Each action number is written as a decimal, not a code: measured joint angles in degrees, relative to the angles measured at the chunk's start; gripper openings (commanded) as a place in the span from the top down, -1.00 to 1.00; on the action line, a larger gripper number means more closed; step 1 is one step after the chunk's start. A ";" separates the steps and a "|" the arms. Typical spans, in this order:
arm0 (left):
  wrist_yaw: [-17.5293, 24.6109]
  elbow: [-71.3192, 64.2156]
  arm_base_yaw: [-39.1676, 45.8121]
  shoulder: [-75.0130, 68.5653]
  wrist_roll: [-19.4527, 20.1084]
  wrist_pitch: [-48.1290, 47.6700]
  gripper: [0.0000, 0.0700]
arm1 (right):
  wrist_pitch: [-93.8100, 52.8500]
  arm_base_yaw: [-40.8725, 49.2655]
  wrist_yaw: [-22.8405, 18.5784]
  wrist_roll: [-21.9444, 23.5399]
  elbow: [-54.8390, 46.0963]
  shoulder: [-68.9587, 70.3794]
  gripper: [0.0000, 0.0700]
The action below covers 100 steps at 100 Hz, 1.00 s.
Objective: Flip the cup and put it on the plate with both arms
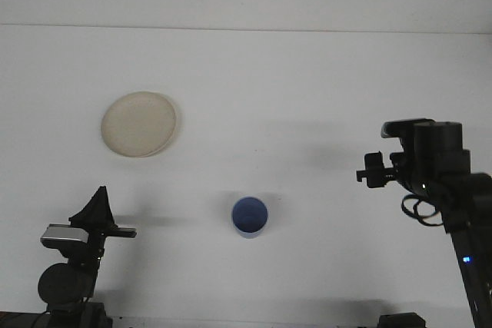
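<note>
— Blue cup (250,217) first: where is it sitting for you?

— I'm seeing it standing on the white table (307,82), mouth facing up, its long axis running vertical. It's below and to the right of the cream plate (139,124), well apart from it, and nothing is touching it.

— How is the right arm posing?

— I'm watching the right arm (453,190) rising from the lower right corner, bent so its wrist is pointing left toward the cup's side of the table. The right gripper (372,170) is hanging to the right of the cup and a little higher in the picture, well apart from it, carrying nothing that I can see. I cannot tell whether its fingers are apart or together; they're showing only as a small dark block.

— And the left?

— The left gripper (98,209) is sitting left of the cup, below the plate, pointing upward. It's reading as one dark wedge narrowing to a tip, so I'm not calling its jaws apart or together either.

— Anything cut off?

— The right arm's base is running off the bottom and right edges, and the left arm's lower part is disappearing at the bottom edge.
</note>
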 measured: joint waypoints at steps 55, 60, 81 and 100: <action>0.00 0.00 0.00 0.00 0.00 0.00 0.97 | 32.70 -1.05 -0.02 -0.04 -37.11 -31.67 -0.23; 0.00 0.00 0.00 0.00 0.00 0.00 0.97 | 36.06 -1.05 -0.02 -0.07 -39.47 -33.24 -0.23; 0.00 0.00 0.00 0.00 0.00 0.00 0.97 | 41.29 -1.03 -0.07 -0.07 -42.64 -35.85 -0.23; 0.00 0.00 0.00 0.00 0.00 0.00 0.97 | 41.29 -1.03 -0.07 -0.07 -42.64 -35.91 -0.23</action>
